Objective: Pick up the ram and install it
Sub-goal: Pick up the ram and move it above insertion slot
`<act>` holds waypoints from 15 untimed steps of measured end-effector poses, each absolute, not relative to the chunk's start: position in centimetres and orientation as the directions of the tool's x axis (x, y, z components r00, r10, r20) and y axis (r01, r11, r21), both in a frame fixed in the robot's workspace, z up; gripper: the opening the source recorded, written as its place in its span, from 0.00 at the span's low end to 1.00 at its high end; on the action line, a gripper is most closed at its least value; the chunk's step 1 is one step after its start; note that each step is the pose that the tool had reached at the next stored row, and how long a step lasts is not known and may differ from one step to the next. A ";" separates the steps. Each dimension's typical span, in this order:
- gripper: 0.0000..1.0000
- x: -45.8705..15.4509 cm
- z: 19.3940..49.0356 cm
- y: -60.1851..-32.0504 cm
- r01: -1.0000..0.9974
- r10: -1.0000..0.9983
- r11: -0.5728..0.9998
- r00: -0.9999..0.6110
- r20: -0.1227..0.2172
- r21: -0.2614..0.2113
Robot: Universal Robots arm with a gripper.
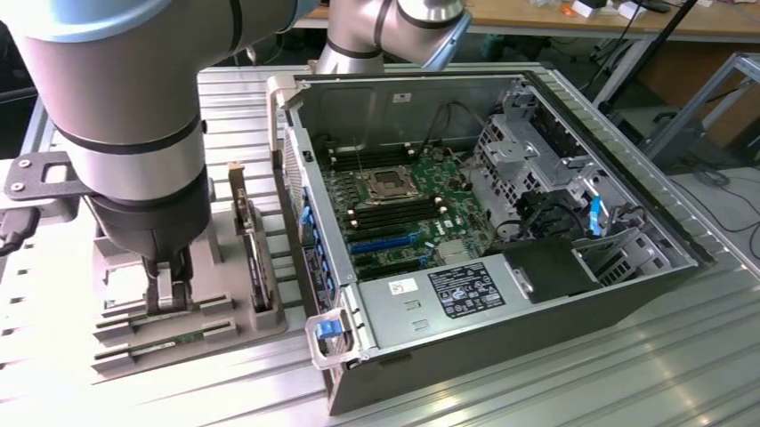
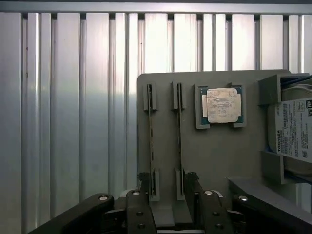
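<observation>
Gripper (image 2: 166, 184): the fingers (image 2: 191, 187) stand apart with nothing clamped between them. In the exterior view it hangs low over the fixture (image 1: 226, 320).
Ram (image 2: 179, 141): seated edge-on in a slot of the grey fixture (image 2: 219, 156), not lifted.
Second stick (image 2: 150, 141): in the neighbouring slot, parallel to the ram and just beside it.
Gripper to sticks: in the wrist view one fingertip lies outside each stick at their near ends (which stick it is lined up on cannot be told).
Processor chip (image 2: 222, 105): square and silver, lying flat in its own pocket of the fixture, beside the far end of the ram.
Hard drive (image 2: 292, 129): held at the fixture's edge, white label showing.
Computer case (image 1: 665, 258): open, on the ribbed metal table (image 1: 535, 374), to the exterior view's right of the fixture.
Motherboard (image 1: 404, 222): exposed inside the case, well apart from the gripper.
</observation>
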State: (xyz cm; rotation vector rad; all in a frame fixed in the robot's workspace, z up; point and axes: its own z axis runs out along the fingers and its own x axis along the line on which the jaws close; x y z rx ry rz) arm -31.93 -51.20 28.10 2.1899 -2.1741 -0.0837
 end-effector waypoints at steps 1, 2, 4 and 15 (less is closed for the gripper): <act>0.42 -31.9 28.1 -51.5 -0.997 -1.000 -0.010 0.010 0.000 0.077; 0.42 -32.0 28.1 -51.8 -0.997 -1.000 -0.010 0.010 0.000 0.077; 0.42 -32.0 27.3 -52.0 -0.997 -1.000 -0.010 0.010 0.000 0.077; 0.42 -33.2 23.0 -52.6 -0.997 -1.000 -0.010 0.010 0.000 0.077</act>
